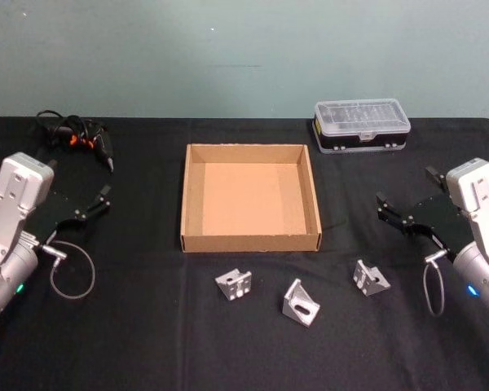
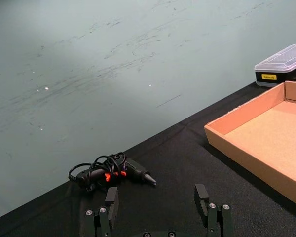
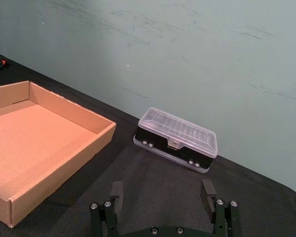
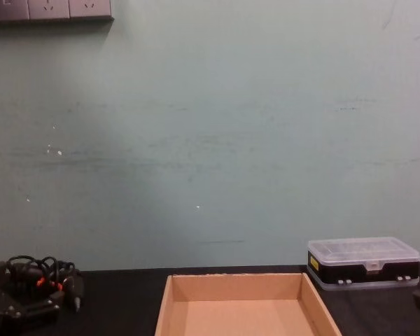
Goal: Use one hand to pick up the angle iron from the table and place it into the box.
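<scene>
Bg: pale green wall point(image 4: 210, 140) rises straight off the far edge of the black table point(image 1: 147, 342), well ahead of the jaws of left gripper point(image 1: 95, 204) & right gripper point(image 1: 403, 186). Wall matte, scuffed w/ faint scratches & white specks. Grey socket plate point(image 4: 50, 9) high up, left-jaw side. Light soft, even.

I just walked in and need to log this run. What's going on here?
Nothing is being handled yet. Three angle irons lie on the black table, just in front of the box, which is empty. The left gripper and right gripper hover open on either side of the box, neither touching anything.
</scene>
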`<state>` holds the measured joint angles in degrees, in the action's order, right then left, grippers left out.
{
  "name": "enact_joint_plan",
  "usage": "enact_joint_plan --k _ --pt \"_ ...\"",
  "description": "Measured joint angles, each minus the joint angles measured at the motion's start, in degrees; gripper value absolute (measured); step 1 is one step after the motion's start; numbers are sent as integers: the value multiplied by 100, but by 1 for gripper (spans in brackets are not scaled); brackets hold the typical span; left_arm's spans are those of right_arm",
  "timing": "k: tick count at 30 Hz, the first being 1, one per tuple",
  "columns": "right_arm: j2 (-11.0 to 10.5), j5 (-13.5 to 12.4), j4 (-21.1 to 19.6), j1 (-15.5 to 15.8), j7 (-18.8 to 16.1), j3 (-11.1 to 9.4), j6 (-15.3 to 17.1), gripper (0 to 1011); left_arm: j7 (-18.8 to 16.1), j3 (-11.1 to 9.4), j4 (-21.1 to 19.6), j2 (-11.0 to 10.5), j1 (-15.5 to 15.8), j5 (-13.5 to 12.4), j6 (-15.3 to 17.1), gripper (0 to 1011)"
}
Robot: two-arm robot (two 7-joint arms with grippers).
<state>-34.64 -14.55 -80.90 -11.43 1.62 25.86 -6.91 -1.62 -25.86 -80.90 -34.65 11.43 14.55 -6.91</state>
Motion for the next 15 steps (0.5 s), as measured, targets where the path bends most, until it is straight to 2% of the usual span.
enact_joint_plan --k 15 --pt "0 0 0 0 0 0 0 1003 0 0 0 0 0 0 0 1011"
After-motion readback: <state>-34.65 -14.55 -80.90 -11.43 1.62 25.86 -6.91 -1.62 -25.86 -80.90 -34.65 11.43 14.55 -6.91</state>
